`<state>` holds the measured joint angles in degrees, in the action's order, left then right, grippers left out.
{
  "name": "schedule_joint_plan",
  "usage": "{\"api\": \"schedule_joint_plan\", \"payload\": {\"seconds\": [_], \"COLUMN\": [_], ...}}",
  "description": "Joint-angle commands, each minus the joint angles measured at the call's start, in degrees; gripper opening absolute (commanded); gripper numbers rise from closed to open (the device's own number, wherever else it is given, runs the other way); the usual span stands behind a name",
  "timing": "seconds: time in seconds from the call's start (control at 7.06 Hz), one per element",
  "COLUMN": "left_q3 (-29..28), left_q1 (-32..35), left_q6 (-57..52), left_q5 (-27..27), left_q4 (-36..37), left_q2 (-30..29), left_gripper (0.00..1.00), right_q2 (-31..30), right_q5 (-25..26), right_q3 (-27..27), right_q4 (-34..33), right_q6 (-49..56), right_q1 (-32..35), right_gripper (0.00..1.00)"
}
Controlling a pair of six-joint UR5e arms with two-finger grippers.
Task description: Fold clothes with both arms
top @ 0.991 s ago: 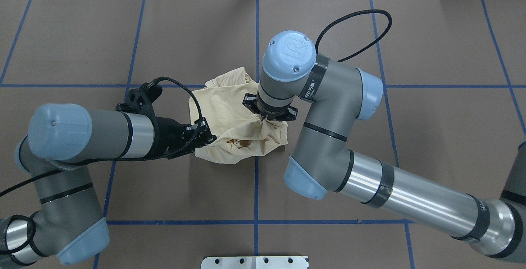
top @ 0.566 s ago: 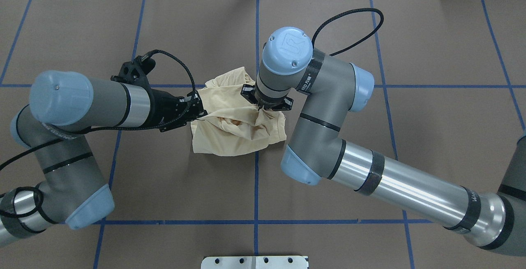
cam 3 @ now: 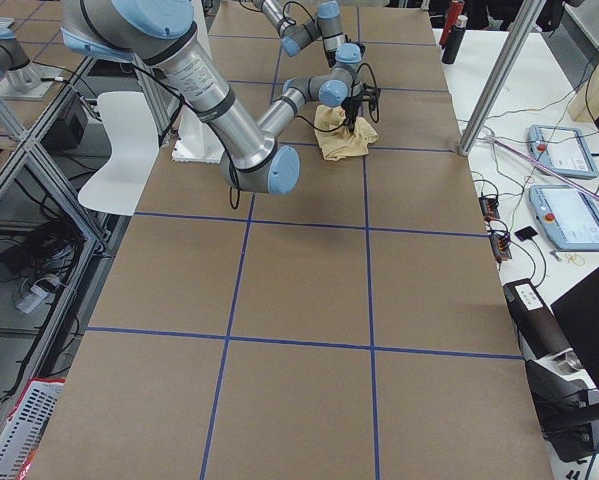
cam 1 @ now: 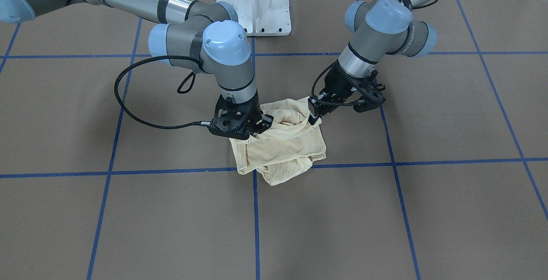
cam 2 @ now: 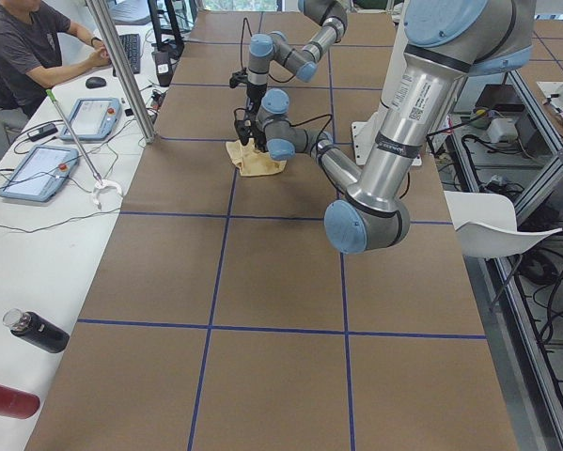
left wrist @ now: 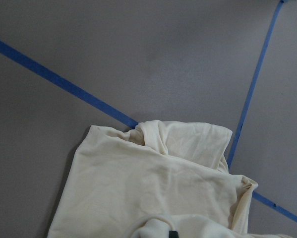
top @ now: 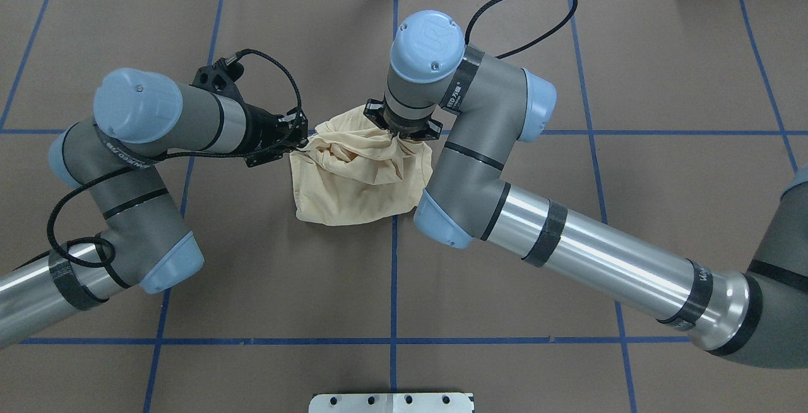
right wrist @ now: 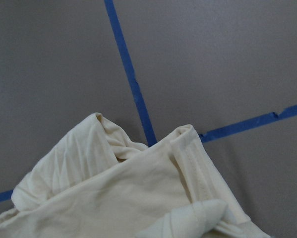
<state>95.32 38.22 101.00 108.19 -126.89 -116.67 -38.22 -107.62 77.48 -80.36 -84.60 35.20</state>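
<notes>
Cream T-shirt is pinched at its lifted near edge by my left hand and right hand. Its bulk sags between them, robot-side.

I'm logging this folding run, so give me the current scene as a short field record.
garment: cream T-shirt, crumpled in a heap, not folded flat
left end effector: pinching the heap's edge on the robot's left
right end effector: gripping bunched fabric at the shirt's lifted near edge
surface: brown table, blue tape lines
print: not visible
</notes>
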Motion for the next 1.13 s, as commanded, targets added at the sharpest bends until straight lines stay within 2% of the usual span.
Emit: {"api": "schedule_joint_plan", "payload": {"seconds": [0.0, 0.28, 0.57, 0.99], "left_q3": [-0.49, -1.01, -3.11, -4.09], "left_q1": [0.54, 0.54, 0.71, 1.15], "left_q6": [0.07, 0.34, 0.16, 0.07], "left_q5": [0.00, 0.00, 0.00, -0.09], "left_q4": [-0.11, -0.20, -0.38, -0.46], "left_q2": [-0.31, -0.31, -0.92, -1.01], "left_gripper": [0.00, 0.00, 0.00, 0.00], "right_q2": [1.84, 1.93, 1.93, 2.01], "right_q5": [0.04, 0.04, 0.13, 0.04], "right_q3": [-2.85, -4.35, -7.14, -7.34], "right_q4": [0.20, 0.29, 4.22, 4.51], "right_q6": [0.40, 0.49, 0.49, 0.49], "right_q1": [0.66, 0.66, 0.66, 0.84], "right_gripper": [0.00, 0.00, 0.00, 0.00]}}
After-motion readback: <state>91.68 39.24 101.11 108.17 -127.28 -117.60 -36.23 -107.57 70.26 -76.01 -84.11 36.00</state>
